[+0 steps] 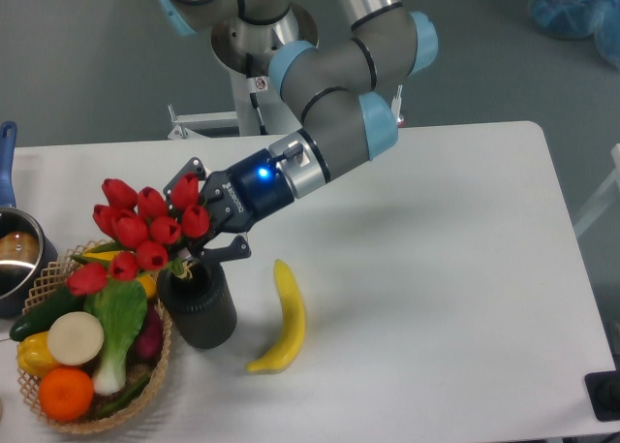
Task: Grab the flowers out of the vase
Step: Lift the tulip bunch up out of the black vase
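We see the tool (201,225) reaching in from the upper right, its black fingers clenched around the flowers (140,232) just below the red buds. The buds fan out to the left of the tool, above the rim of the vase (201,307) and partly over the basket (145,390). The stems run down from the grip toward the vase's mouth; we cannot tell whether their ends are inside it or clear of it, since the buds and fingers hide that spot. A blue light glows on the tool's body, and the arm (334,123) bends back up to its base behind the bench (436,268).

The vase stands upright on the bench, touching or just beside the right edge of the basket. A banana (282,317) lies on the bench just to the right of the vase, apart from it, its curve opening to the left.

In the basket we make out a green leafy vegetable (118,327), an orange (66,393), a pale round slice (76,337), a cucumber (44,312) and yellow pieces. At the far left edge sits a pot (15,259) with a blue handle, partly cut off
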Robot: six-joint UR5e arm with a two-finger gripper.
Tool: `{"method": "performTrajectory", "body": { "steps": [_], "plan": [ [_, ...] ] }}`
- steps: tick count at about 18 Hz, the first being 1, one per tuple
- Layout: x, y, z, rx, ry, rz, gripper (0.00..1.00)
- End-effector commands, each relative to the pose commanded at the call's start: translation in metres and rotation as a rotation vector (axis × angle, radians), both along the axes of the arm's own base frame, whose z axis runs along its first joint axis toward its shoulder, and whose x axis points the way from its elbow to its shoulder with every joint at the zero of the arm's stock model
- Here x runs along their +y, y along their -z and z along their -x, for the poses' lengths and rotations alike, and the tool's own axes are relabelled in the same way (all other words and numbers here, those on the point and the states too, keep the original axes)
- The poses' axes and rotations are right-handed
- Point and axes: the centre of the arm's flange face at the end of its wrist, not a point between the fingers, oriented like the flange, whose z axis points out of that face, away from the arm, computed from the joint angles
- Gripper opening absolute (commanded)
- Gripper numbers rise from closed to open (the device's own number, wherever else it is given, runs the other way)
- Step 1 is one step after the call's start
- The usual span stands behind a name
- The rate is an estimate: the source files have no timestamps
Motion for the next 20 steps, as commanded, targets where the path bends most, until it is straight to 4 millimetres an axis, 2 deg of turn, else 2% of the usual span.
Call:
{"method": "performTrajectory", "body": {
  "steps": [9,20],
  "plan": [
    [-0.011,-0.038,-0.006,0.011,-0.001,-0.081,0.47],
    [-0.010,-0.079,-0.003,-0.011,0.019,-0.188,0.47]
  ]
}}
